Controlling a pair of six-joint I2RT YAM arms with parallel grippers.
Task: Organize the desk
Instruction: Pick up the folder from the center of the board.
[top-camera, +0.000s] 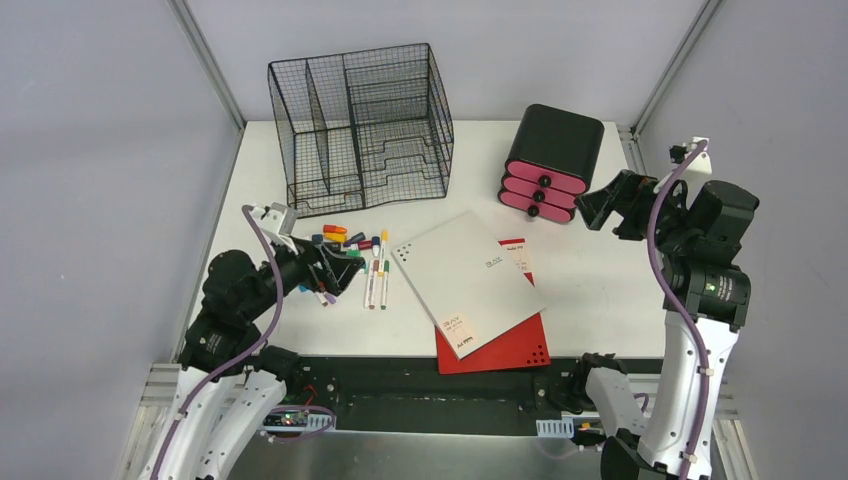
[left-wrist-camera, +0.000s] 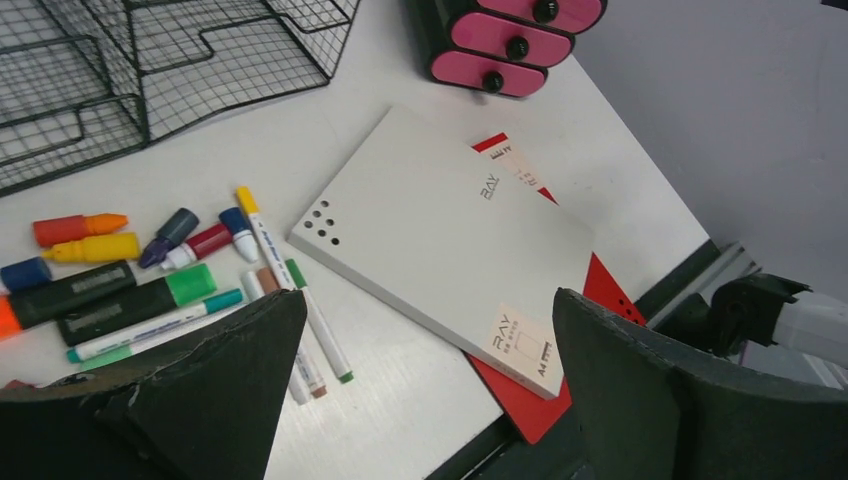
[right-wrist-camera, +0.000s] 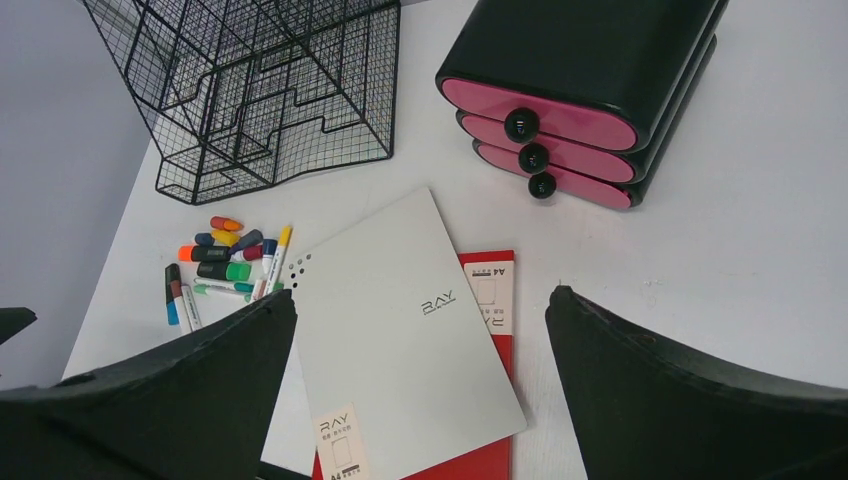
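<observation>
**Desk with scattered stationery; both grippers held above it, jaws apart**

The white desk (top-camera: 600, 290) is filling the middle of the top view and carrying every item. A black wire-mesh organizer (top-camera: 360, 125) is standing at its far edge, left of centre; a black box with three pink drawers (top-camera: 550, 165) is sitting at far right, well apart from it. A grey pad (top-camera: 470, 280), reading "RAY" at mid-cover and bearing a corner label with "RAY" and "A4", is lying tilted over a red folder (top-camera: 515, 350); the folder's own white label is showing "A4", and its near corner is reaching past the desk's front edge. Loose markers (top-camera: 350, 255) are lying just left of the pad, their print too small to read. The left gripper (left-wrist-camera: 424, 305) is hanging over the markers, jaws spread wide and pinching nothing; the right gripper (right-wrist-camera: 420, 300) is hovering near the drawers, jaws likewise spread and empty.
</observation>
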